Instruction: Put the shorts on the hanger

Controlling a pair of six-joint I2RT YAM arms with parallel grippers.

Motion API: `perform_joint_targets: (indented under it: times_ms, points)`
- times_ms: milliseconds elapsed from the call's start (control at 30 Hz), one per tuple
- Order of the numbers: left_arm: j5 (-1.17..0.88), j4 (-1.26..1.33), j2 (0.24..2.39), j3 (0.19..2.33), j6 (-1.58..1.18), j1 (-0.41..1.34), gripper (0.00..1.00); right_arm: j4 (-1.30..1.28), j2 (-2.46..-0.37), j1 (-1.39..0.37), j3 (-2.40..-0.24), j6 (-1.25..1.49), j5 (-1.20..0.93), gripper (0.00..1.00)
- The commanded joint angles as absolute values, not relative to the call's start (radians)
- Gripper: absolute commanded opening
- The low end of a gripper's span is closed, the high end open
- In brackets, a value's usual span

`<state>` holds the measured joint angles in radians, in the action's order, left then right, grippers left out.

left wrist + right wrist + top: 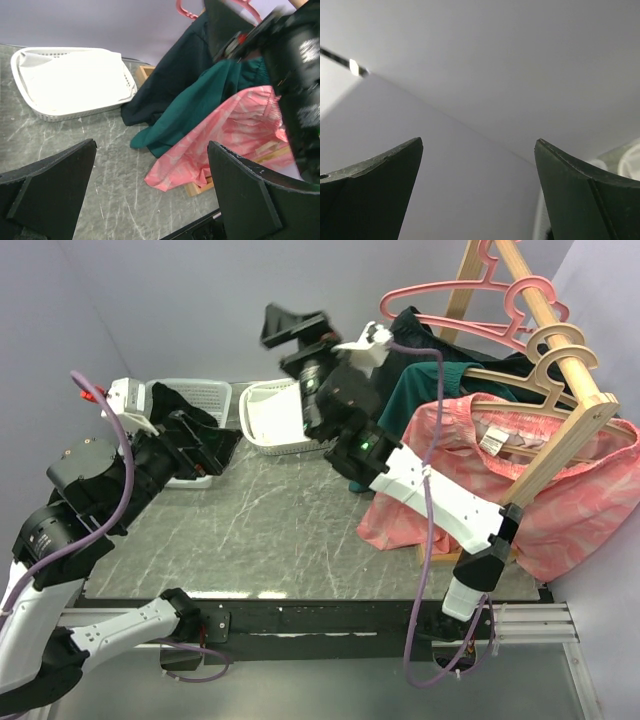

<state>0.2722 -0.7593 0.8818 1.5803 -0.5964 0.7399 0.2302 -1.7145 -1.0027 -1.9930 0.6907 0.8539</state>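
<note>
— Pink plastic hanger [384, 304], where do you have it?
— Upper right of the top view, hooked on the wooden rack [590, 385], towards the rail's far end. I see more pink ones crowded beside it and can't separate them cleanly.
— Shorts?
— Navy shorts [170, 80] hang straight below that hanger, top edge up at its lower bar. I can't tell if they go over the bar or just lie against it. Their bottom edge reaches the grey marble table [280, 540].
— Other fabric?
— Teal garment [195, 105] overlaps the navy on its right in my left wrist view. Pink patterned shorts [580, 490] are at lower right, hem pooled on the table.
— Right gripper?
— Right gripper [292, 325] is raised at top centre of the overhead frame, left of the hanger's tip and apart from it. Fingers spread wide, nothing between them. My right wrist view shows mostly blank wall.
— Left?
— Left gripper [151, 145] sits mid left of the overhead frame, above the table's left part. Fingers spread wide too, empty, facing the hanging clothes.
— Baskets?
— Two along the back edge. White basket [30, 107] near centre has something white lying in it. Second basket [210, 390] at upper left, just behind my left gripper, holds a black cloth [172, 400].
</note>
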Motion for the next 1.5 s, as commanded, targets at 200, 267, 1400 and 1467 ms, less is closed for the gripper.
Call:
perform_joint_targets:
  times_ms: [200,267,1400,1467]
  points:
    - [0.397,-0.768,0.841,1.514,-0.630,0.739,0.96,0.094,-1.594,-1.135,-1.685,0.462,0.819,1.00]
    - [0.405,-0.775,0.836,1.481,-0.638,0.739,0.97,0.103,-1.563,-1.186,-1.574,0.421,0.864,1.00]
    - [0.457,-0.370,0.750,0.736,-0.835,0.942,0.97,0.048,-0.796,-1.258,-0.512,0.744,0.698,1.00]
    - [0.468,-0.357,0.726,0.726,-0.822,0.940,0.96,0.051,-0.793,-1.259,-0.514,0.736,0.701,1.00]
